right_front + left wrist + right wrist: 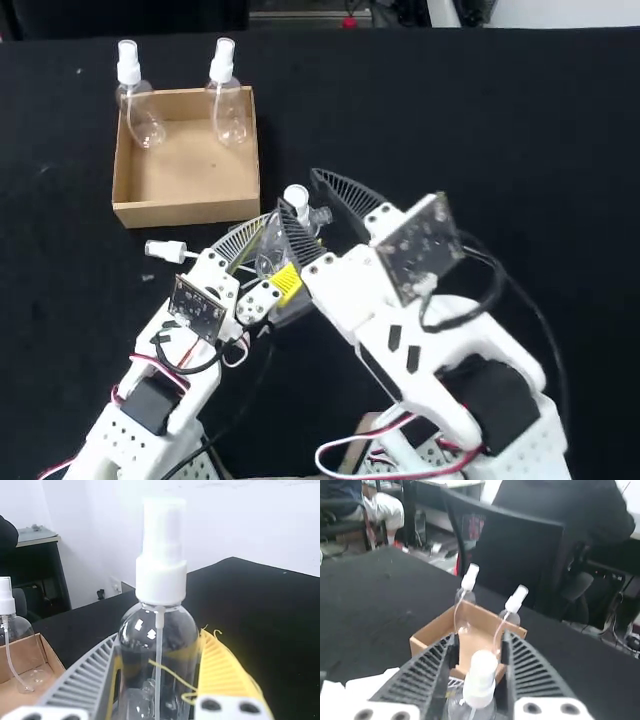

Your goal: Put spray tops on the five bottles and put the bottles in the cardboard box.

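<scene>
Held bottle [150, 635]: clear, at the middle of the counter [450, 120], dip tube running down its long axis.
Spray top [481, 677]: seated on the neck; in the high view it points toward 12 to 1 o'clock.
Left gripper [266, 262]: I have it pinching the bottle body between its grey and yellow fingers.
Right gripper [479, 640]: black fingers spread, one on each side of the spray top.
Cardboard box [186, 212]: at 10 o'clock from the held bottle.
Boxed bottles: one [140, 115] in the far-left corner and one [228, 110] in the far-right corner, tops toward 12 o'clock.
Loose spray top [165, 251]: lying at 9 o'clock, its long axis running 9 to 3.
</scene>
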Controlling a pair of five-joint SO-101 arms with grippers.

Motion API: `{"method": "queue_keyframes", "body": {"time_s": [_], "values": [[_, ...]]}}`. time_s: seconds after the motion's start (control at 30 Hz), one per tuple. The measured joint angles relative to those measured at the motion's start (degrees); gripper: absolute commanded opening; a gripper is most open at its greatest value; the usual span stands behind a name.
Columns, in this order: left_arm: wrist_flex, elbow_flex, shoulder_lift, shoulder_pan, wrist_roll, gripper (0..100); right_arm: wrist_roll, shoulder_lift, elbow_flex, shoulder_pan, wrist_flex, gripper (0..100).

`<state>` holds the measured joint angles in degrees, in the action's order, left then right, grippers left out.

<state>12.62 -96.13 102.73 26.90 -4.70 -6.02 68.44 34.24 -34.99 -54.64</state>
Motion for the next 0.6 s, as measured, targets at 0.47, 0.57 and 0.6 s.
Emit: {"method": "queue_keyframes", "body": {"time_s": [0.47,0.57,0.6], "values": [[0.0,0.0,0.0,0.0,0.0,11,0.0,0.44,4.48,31.21,-4.66,6.3],[0.0,0.0,0.0,0.0,0.0,11,0.0,-0.18,11.78,37.19,-5.01,6.3],[0.0,0.0,0.0,0.0,0.0,11,0.0,-0.18,14.15,38.86,-4.66,6.3]]}}
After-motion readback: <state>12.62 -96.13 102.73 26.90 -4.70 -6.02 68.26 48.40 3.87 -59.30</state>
